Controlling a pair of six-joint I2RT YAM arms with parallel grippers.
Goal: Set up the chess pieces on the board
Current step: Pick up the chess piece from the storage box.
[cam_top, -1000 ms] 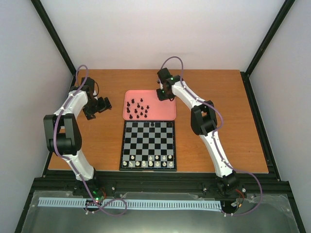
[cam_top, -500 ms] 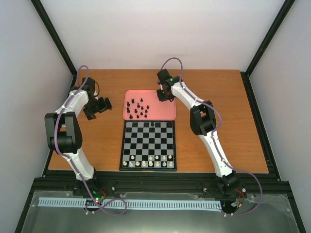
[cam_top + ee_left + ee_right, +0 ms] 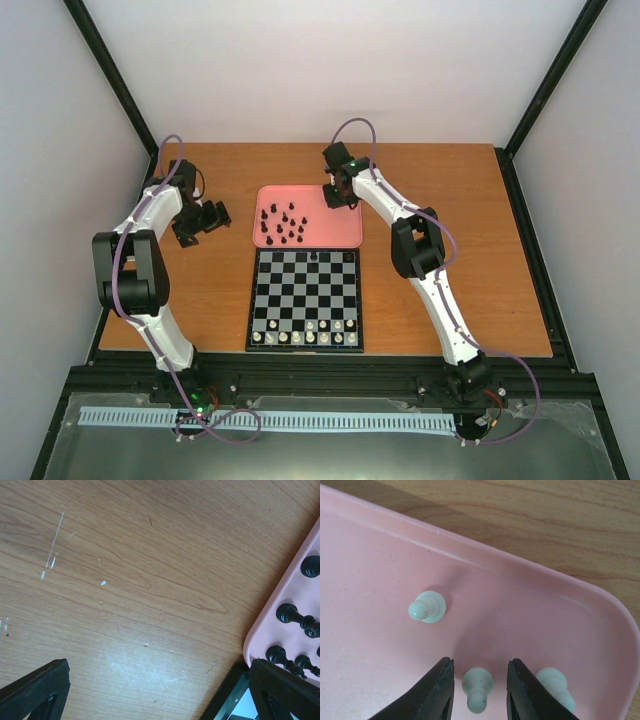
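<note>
Shifted slightly toward far edge of the desk (image 3: 560, 515), right hand (image 3: 480, 692) closing, straddling cream pawn (image 3: 477, 684) in pink tray (image 3: 545, 630); grasp pending.

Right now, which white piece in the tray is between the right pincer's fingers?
The middle white piece, between the fingers of the right pincer; the left one and right one sit outside.

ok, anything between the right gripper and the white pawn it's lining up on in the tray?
Nothing visible. The white pawn sits between the fingers of the closing right gripper in the pink tray. A second white pawn stands just outside one finger, not in the gap.
</note>
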